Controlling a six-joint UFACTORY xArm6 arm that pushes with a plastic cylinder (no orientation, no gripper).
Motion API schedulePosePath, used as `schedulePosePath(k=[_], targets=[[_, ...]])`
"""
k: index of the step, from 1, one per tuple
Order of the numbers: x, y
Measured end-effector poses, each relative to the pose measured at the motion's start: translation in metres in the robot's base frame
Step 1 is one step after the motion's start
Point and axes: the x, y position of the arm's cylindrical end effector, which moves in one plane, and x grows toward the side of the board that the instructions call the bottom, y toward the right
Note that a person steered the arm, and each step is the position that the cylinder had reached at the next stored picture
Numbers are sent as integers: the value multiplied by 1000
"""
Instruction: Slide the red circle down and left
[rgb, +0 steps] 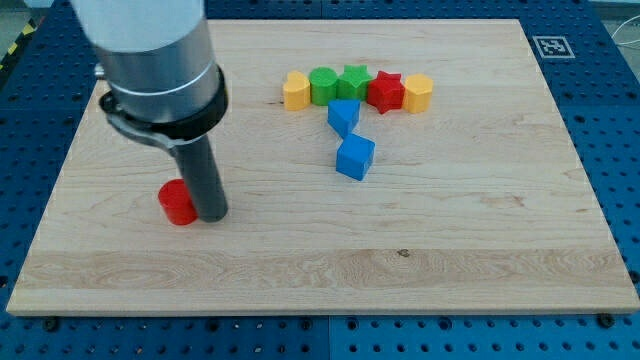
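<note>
We rest our tip (211, 215) on the desk (480, 250) touching the red circle's (177, 203) right side — the circle sits low at the view's left. We carry no gripper, so nothing is grasped. The other blocks cluster well apart, near the view's top.

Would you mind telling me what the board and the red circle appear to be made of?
The board looks like pale, matte wood: grain lines run along it. The red circle looks like uniformly coloured plastic or painted wood; I can't tell which. My tip stands against its right side.
</note>
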Motion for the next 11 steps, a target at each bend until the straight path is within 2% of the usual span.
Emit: schedulePosePath(k=[2, 5, 9, 10, 11], targets=[[2, -9], [-35, -17], [37, -69], [46, -78], [46, -63]])
